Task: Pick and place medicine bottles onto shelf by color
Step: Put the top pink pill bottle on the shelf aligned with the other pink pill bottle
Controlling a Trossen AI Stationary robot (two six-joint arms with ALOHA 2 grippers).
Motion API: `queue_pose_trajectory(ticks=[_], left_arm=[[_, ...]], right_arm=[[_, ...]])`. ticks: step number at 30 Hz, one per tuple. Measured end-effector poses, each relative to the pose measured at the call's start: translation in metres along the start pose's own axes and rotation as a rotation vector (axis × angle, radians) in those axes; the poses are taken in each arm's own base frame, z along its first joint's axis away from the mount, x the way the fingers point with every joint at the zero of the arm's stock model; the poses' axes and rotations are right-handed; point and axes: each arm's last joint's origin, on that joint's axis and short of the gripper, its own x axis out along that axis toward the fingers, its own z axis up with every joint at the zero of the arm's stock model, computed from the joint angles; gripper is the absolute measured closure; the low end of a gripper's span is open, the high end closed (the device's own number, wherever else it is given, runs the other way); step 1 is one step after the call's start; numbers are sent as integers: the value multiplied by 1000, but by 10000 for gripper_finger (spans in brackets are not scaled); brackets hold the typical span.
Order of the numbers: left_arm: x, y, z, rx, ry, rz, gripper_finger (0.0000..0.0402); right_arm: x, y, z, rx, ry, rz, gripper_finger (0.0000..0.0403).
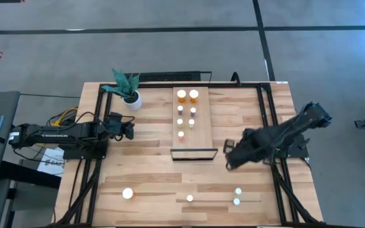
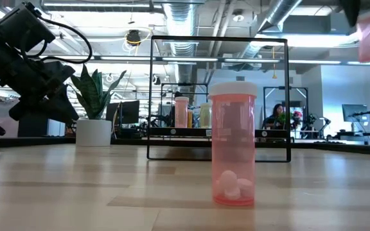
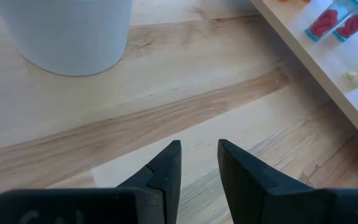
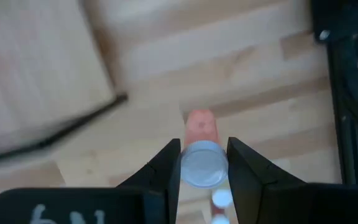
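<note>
Closest in the low view, a pink bottle (image 2: 232, 144) stands capped at centre frame on the table (image 1: 151, 171). Three more bottles (image 1: 189, 198) sit along the high view's lower edge. Right of centre, the right gripper (image 4: 204, 163) pinches a small pink bottle (image 4: 202, 155) just beside the shelf (image 1: 201, 130). At left, the left gripper (image 3: 199, 163) is partly open, empty, near the plant pot (image 1: 132, 99).

The bottles on the shelf (image 1: 192, 122) show only as tiny cap dots in the high view, their colours still readable, while the white pot (image 3: 67, 31) is cut off in the left wrist view.
</note>
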Motion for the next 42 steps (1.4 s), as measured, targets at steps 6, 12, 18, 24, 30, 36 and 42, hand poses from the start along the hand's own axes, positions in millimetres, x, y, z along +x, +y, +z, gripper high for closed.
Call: queue_pose_trajectory(ticks=[6, 12, 18, 24, 30, 36, 42], left_arm=[[0, 0, 0, 0, 0, 0, 310], [0, 0, 0, 0, 0, 0, 310], [0, 0, 0, 0, 0, 0, 310], [0, 0, 0, 0, 0, 0, 310], [0, 0, 0, 0, 0, 0, 310], [0, 0, 0, 0, 2, -2, 310], [0, 0, 0, 0, 1, -1, 310]], right_arm=[[7, 9, 50, 61, -44, 9, 284], [19, 40, 87, 59, -52, 24, 284], [39, 76, 108, -49, -3, 68, 284], [57, 109, 114, -141, 49, 66, 284], [63, 138, 105, -222, 61, 63, 284], [64, 162, 89, -290, 74, 89, 284], [71, 179, 73, -323, 77, 89, 284]])
